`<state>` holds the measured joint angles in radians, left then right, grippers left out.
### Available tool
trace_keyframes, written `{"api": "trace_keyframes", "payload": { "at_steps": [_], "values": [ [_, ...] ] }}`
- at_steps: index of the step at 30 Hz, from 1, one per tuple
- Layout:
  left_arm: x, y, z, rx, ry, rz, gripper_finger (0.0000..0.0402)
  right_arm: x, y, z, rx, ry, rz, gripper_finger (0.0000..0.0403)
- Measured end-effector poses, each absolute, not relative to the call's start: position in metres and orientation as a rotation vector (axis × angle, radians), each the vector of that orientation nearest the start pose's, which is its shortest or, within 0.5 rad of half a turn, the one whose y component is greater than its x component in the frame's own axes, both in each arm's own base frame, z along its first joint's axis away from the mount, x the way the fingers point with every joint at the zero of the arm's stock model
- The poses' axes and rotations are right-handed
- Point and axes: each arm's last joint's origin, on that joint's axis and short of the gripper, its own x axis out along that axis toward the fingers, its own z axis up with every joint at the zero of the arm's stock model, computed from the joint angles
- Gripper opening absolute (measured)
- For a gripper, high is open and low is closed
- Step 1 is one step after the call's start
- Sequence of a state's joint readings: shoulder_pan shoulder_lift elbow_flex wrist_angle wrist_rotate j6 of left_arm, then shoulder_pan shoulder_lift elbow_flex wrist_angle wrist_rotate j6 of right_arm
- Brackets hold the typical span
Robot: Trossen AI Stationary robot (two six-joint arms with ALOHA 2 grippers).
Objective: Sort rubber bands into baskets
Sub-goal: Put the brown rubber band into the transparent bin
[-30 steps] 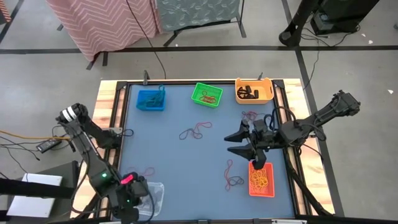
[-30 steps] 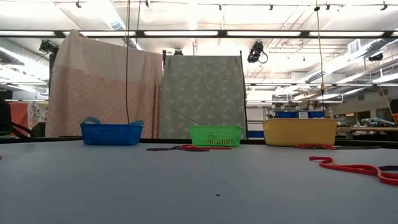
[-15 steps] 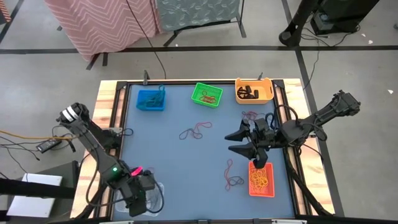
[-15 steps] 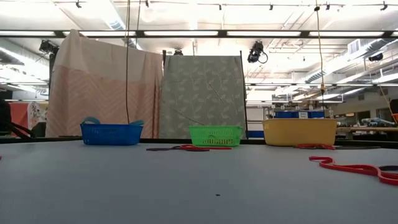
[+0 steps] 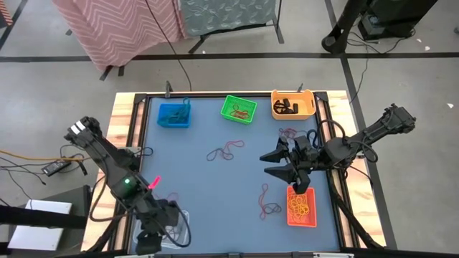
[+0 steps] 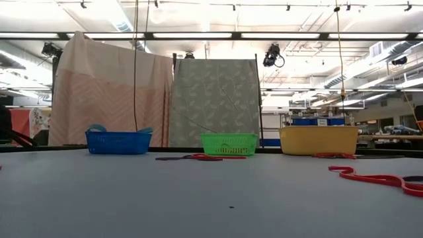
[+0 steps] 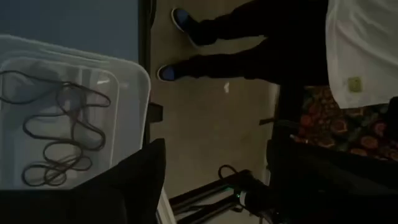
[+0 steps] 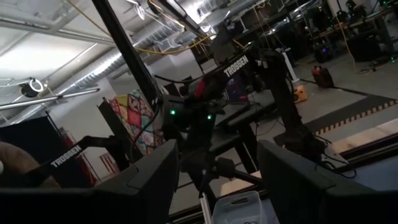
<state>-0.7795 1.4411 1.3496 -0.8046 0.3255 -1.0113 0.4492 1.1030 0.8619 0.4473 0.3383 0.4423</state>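
Partly sorted, loose rubber bands (image 5: pixel 225 151) remain on my bench (image 5: pixel 215 186).
My left claw (image 5: pixel 159 231) gapes empty over the clear basket (image 7: pixel 74 118); right claw (image 5: pixel 280 163) open, empty.

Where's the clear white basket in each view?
High: clear white basket at the table's near-left corner, under the left gripper.
Low: not in it.
Left wrist: beside the fingers, dark rubber bands inside.
Right wrist: small, between the fingers.
Shared landmark: left arm.

3 baskets (image 6: pixel 119 142), blue, green and yellow, line the table's (image 6: pixel 198 198) far edge, red rubber bands (image 6: pixel 370 177) nearer.
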Motion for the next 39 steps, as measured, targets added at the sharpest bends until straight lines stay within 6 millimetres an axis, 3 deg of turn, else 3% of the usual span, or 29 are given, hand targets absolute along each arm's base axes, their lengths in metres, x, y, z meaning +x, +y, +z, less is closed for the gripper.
{"api": "trace_keyframes", "payload": {
  "at_steps": [9, 13, 16, 20, 26, 30, 34, 39],
  "values": [
    [0.196, -0.216, 0.33, -0.615, 1.319, -0.446, 0.0279, 0.226, 0.098, 0.359, 0.522, -0.171, 0.152, 0.0231],
    [0.196, -0.208, 0.327, -0.519, 1.249, -0.34, 0.0279, 0.226, 0.098, 0.361, 0.528, -0.185, 0.155, 0.0231],
    [0.211, -0.188, 0.328, -0.403, 1.121, -0.224, 0.0279, 0.226, 0.098, 0.361, 0.524, -0.194, 0.156, 0.0231],
    [0.243, -0.146, 0.328, -0.288, 0.986, -0.055, 0.0279, 0.224, 0.096, 0.369, 0.501, -0.272, 0.16, 0.0231],
    [0.281, -0.09, 0.332, -0.212, 0.781, 0.072, 0.0279, 0.225, 0.09, 0.373, 0.494, -0.319, 0.142, 0.0231],
    [0.288, -0.068, 0.306, -0.23, 0.745, 0.118, 0.0279, 0.226, 0.089, 0.372, 0.49, -0.312, 0.134, 0.0231],
    [0.274, -0.05, 0.261, -0.308, 0.822, 0.16, 0.0279, 0.226, 0.089, 0.37, 0.48, -0.292, 0.139, 0.0231],
    [0.269, -0.018, 0.228, -0.334, 0.787, 0.241, 0.0279, 0.228, 0.085, 0.367, 0.441, -0.268, 0.101, 0.0231]
  ]
}}
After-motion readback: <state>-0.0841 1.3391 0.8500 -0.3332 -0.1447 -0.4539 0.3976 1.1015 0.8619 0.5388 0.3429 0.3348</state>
